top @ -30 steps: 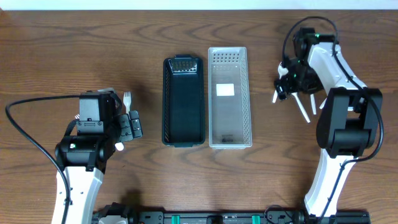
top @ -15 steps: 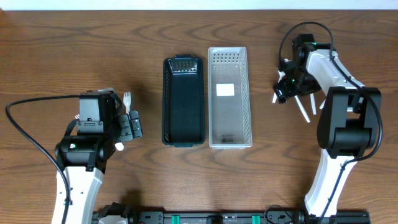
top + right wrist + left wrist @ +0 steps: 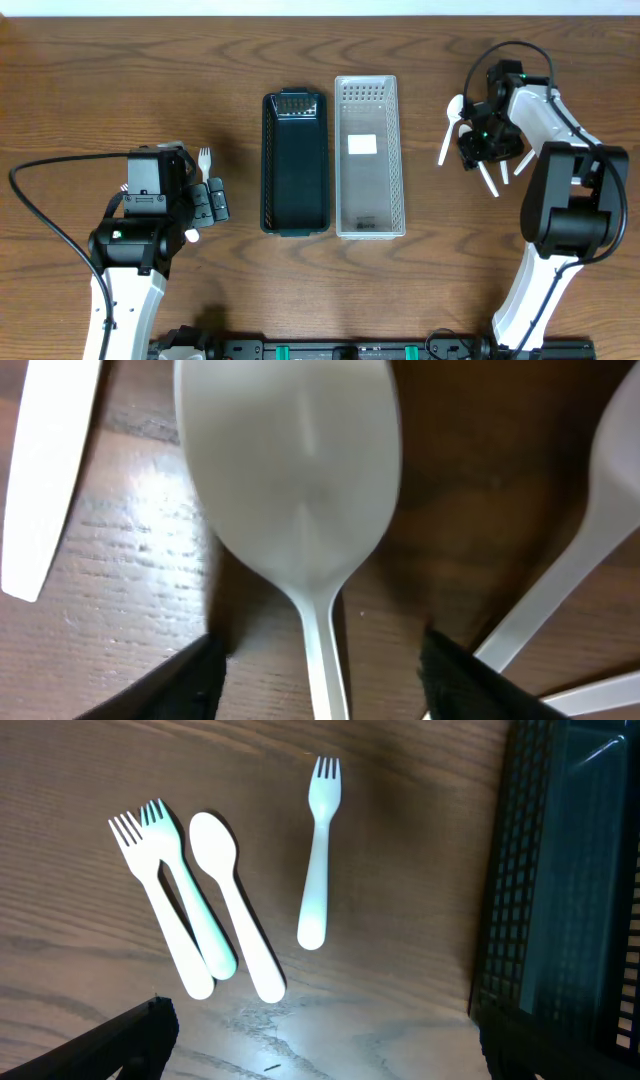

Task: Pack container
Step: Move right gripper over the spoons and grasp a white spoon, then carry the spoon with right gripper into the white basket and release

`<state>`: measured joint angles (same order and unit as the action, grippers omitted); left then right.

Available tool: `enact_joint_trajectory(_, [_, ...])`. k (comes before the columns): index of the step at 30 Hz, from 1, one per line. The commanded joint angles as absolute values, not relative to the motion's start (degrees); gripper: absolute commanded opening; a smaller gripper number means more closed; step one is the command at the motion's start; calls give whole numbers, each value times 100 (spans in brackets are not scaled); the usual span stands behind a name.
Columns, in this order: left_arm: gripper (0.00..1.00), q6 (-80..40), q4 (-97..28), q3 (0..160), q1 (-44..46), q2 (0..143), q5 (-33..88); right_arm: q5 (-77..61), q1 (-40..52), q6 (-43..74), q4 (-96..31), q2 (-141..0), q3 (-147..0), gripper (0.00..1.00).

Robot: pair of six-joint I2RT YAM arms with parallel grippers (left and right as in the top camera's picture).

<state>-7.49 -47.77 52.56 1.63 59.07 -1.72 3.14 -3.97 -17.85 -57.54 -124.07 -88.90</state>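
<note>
A black container (image 3: 295, 160) and a clear container (image 3: 367, 155) lie side by side mid-table; both look empty apart from a white label in the clear one. My left gripper (image 3: 207, 200) is open and empty; in the left wrist view (image 3: 320, 1045) two white forks (image 3: 165, 890), a white spoon (image 3: 235, 900) and another fork (image 3: 318, 850) lie ahead of it. My right gripper (image 3: 485, 142) is closing and low over the table. In the right wrist view (image 3: 325, 680) its fingers straddle the handle of a white spoon (image 3: 290, 470).
More white utensils lie around the right gripper: a spoon (image 3: 447, 130) to its left and two handles (image 3: 488, 178) below it. The black container's wall (image 3: 520, 880) is close on the right of the left gripper.
My right gripper has moved right and slightly down the image, uncovering the white spoon on its left. The left arm has not moved.
</note>
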Motion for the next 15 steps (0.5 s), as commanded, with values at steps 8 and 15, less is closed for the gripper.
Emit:
enact_joint_trajectory(8, [98, -760, -4792, 5376, 154, 5916, -215, 252, -443, -1717, -5557, -12571, -8385, 28])
enact_joint_trajectory(15, [98, -760, -4790, 5376, 154, 5916, -215, 252, -443, -1627, -5500, -12571, -8385, 8])
